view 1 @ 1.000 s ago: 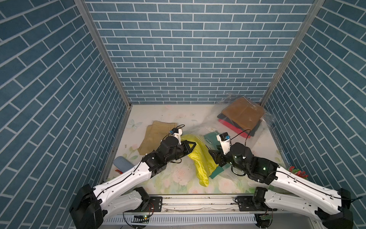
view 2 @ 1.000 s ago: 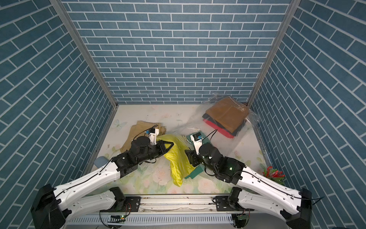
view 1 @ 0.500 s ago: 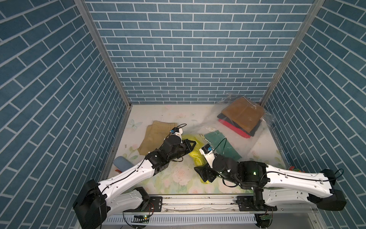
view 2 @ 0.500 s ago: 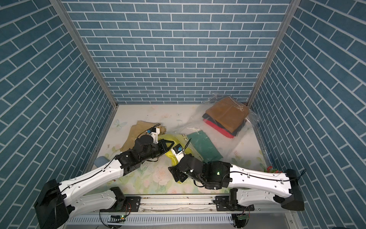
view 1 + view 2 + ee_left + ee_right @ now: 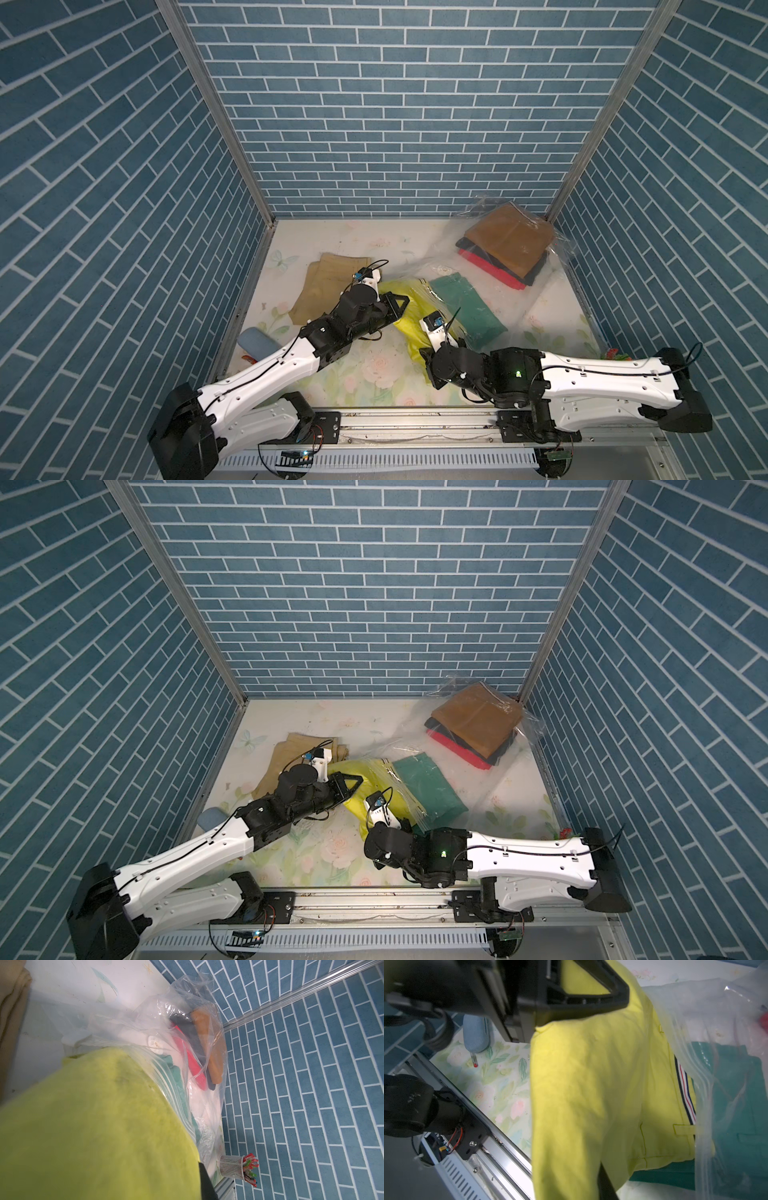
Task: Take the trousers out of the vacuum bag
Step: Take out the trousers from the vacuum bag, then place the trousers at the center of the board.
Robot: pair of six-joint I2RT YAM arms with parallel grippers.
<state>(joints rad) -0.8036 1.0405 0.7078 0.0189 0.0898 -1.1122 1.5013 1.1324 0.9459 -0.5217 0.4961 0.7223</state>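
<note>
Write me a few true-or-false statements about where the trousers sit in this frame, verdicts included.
1. The khaki trousers lie outside the vacuum bag. True.
2. The green trousers are out of the bag. False: the bag's plastic covers the green trousers.
3. The mustard-brown trousers top the stack inside the bag. True.
4. The left gripper is open and empty. False: it is shut on the lime-yellow trousers.

White arms (image 5: 270, 370) with black joints (image 5: 357, 305), thin black cables (image 5: 602, 369), green light (image 5: 518, 372)
</note>
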